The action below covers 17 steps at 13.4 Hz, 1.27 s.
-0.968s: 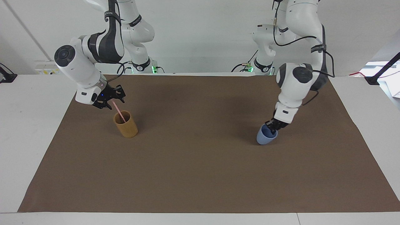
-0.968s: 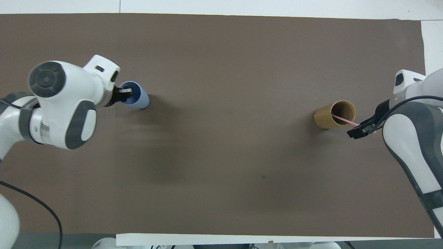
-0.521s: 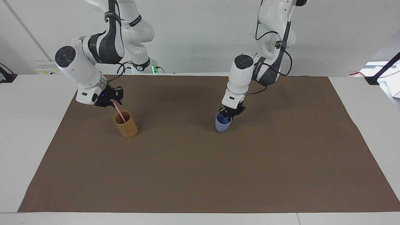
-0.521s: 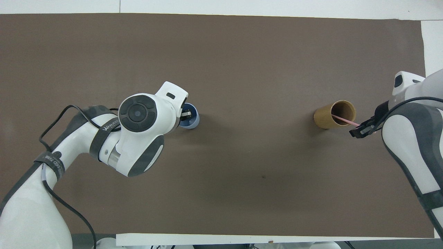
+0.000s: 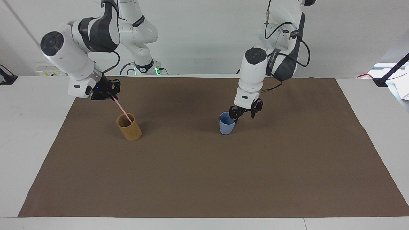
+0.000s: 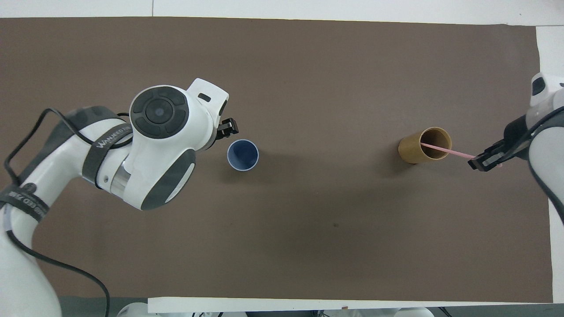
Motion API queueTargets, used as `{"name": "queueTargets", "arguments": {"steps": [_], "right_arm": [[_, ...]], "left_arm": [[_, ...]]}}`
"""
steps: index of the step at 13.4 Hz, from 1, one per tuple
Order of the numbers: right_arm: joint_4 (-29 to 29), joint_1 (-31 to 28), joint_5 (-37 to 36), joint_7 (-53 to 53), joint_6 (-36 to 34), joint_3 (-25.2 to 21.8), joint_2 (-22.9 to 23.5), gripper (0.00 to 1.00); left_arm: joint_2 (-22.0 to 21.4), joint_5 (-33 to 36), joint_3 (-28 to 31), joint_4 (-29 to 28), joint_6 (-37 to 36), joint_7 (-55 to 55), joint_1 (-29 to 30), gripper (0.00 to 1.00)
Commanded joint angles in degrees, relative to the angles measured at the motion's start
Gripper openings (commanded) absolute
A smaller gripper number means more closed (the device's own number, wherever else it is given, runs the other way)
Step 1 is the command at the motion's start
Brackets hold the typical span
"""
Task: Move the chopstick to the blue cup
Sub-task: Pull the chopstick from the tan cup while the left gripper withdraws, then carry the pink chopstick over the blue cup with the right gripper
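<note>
The blue cup [image 5: 226, 124] stands upright on the brown mat near the table's middle; it also shows in the overhead view [image 6: 242, 155]. My left gripper [image 5: 243, 112] is open and empty, well above the mat beside the cup's rim, toward the left arm's end [image 6: 227, 130]. My right gripper [image 5: 106, 93] is shut on the upper end of the pink chopstick [image 5: 121, 110]. The stick slants down, its lower end inside the tan bamboo cup [image 5: 128, 127]. In the overhead view the chopstick [image 6: 447, 151] runs from the bamboo cup [image 6: 424, 145] to the right gripper [image 6: 483, 162].
The brown mat [image 5: 204, 179] covers most of the white table. The two cups stand apart in one row, the bamboo cup toward the right arm's end.
My left gripper carried the blue cup from the left arm's end to the middle, set it down, opened and rose off it. My right gripper lifted the chopstick higher, partly out of the bamboo cup.
</note>
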Motion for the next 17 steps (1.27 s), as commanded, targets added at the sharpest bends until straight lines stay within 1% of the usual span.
{"name": "queueTargets", "arguments": {"steps": [1,2,4,5,7,8,10,12,14,17], "right_arm": [[12.2,0.5,-0.9,4.1,-8.9,0.9,2.1,0.00],[15.9,1.5,-0.5,6.4,-11.2,1.4,3.2,0.00],[24.0,6.9,0.7,15.2,-15.3,2.3,6.7,0.00],[25.5,10.5,2.9,21.9,-14.7,2.6,7.7,0.00],[24.4,16.0,10.3,35.3,-8.3,2.6,8.3,0.00],[23.7,20.8,11.9,41.8,-5.1,2.6,8.8,0.00],[23.7,28.8,12.1,53.4,2.0,2.6,12.0,0.00],[22.9,35.6,12.1,61.8,9.2,2.6,15.8,0.00],[20.2,38.3,12.0,64.5,13.8,2.6,17.0,0.00],[14.6,38.9,12.1,64.6,16.9,2.6,15.2,0.00]], "left_arm": [[-3.6,0.7,0.2,6.2,-9.4,7.9,6.8,1.00],[-5.6,0.6,0.2,6.5,-11.1,12.1,11.3,1.00],[-9.8,0.5,0.2,6.5,-14.6,22.1,18.4,1.00],[-10.8,0.5,0.3,7.0,-16.7,27.5,21.9,1.00],[-11.1,0.1,0.3,8.3,-20.6,35.6,25.6,1.00],[-11.2,-0.2,0.3,8.2,-21.0,37.4,26.7,1.00],[-11.1,-2.0,0.5,8.5,-21.6,40.4,27.6,1.00],[-11.2,-2.2,0.5,8.6,-24.7,42.1,28.4,1.00],[-11.8,-2.2,0.2,7.9,-25.3,41.8,28.0,1.00],[-12.1,-2.2,-0.3,7.7,-25.1,41.8,27.6,1.00]]}}
